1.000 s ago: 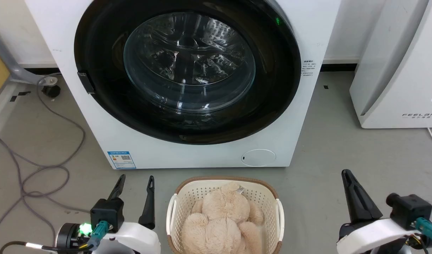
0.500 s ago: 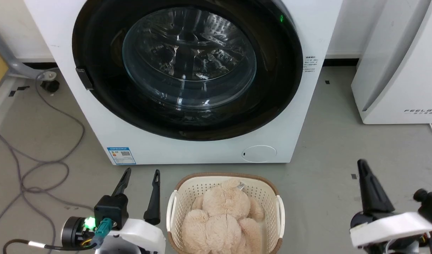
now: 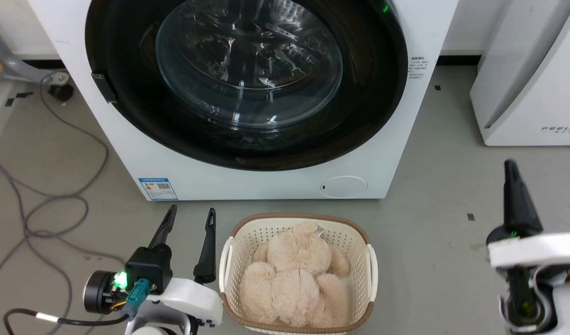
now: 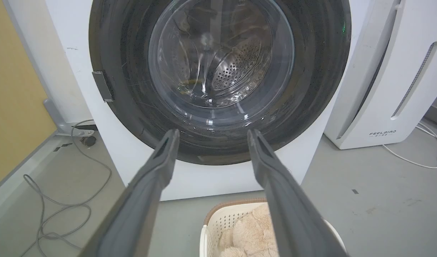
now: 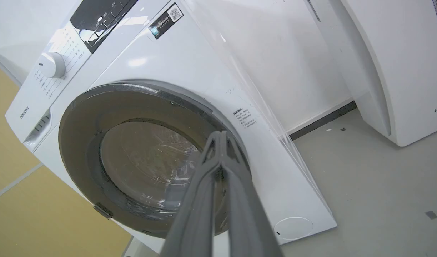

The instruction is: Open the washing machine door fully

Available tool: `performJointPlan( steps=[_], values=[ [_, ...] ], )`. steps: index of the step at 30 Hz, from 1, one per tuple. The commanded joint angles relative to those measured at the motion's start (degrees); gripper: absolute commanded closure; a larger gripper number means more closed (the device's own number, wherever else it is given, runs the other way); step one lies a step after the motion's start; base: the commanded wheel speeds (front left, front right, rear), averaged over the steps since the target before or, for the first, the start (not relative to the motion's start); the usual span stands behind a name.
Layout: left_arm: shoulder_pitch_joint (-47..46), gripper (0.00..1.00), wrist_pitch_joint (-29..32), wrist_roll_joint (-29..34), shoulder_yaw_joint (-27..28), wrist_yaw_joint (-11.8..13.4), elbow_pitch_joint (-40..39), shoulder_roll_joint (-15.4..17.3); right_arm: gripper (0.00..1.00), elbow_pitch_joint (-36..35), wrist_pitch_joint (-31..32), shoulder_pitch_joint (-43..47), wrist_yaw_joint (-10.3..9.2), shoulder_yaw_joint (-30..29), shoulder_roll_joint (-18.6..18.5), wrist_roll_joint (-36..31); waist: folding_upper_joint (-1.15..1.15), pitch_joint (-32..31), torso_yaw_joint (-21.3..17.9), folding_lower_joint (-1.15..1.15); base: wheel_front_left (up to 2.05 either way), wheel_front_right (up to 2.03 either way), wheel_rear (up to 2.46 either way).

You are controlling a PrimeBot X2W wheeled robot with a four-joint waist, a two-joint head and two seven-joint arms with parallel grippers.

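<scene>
The white washing machine (image 3: pixel 266 181) stands straight ahead with its round glossy black door (image 3: pixel 373 93) shut flat against the front; a steel drum shows through the glass bowl. A small dark hinge piece (image 3: pixel 103 87) sits on the door's left edge. My left gripper (image 3: pixel 192 211) is open and empty, low on the left beside the basket and short of the machine. In the left wrist view the left gripper (image 4: pixel 212 132) points at the door (image 4: pixel 311 71). My right gripper (image 3: pixel 510 165) is shut and empty, off to the machine's right. Its closed tips (image 5: pixel 220 135) overlap the door's (image 5: pixel 79 142) right rim in the right wrist view.
A cream basket (image 3: pixel 299 218) holding a beige plush toy (image 3: pixel 294 274) sits on the floor between my arms, just before the machine. Grey cables (image 3: pixel 57 204) loop on the floor at left. A white FEELBIRD appliance (image 3: pixel 532 83) stands at right.
The head camera has shifted, so the whole scene sits higher in the picture. Beyond that, my shut right gripper has moved forward and to the right. The door stays shut.
</scene>
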Motion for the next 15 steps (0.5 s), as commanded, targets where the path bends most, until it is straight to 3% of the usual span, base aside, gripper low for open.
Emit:
performJointPlan(
  steps=[1, 15],
  values=[
    [-1.0, 0.00, -0.6, -0.4, -0.3, 0.0, -0.2, 0.0, 1.00, 0.7, -0.6, -2.0, 0.03, -0.5, 0.0, 2.1, 0.00, 0.4, 0.0, 0.00, 0.00, 0.00, 0.00],
    [-4.1, 0.00, -2.3, -0.6, -1.1, -0.3, -1.2, 0.0, 1.00, 13.5, -2.0, -19.4, 0.03, -5.2, -3.9, 17.0, 0.00, 4.2, 0.1, 0.00, 0.00, 0.00, 0.00]
  ],
)
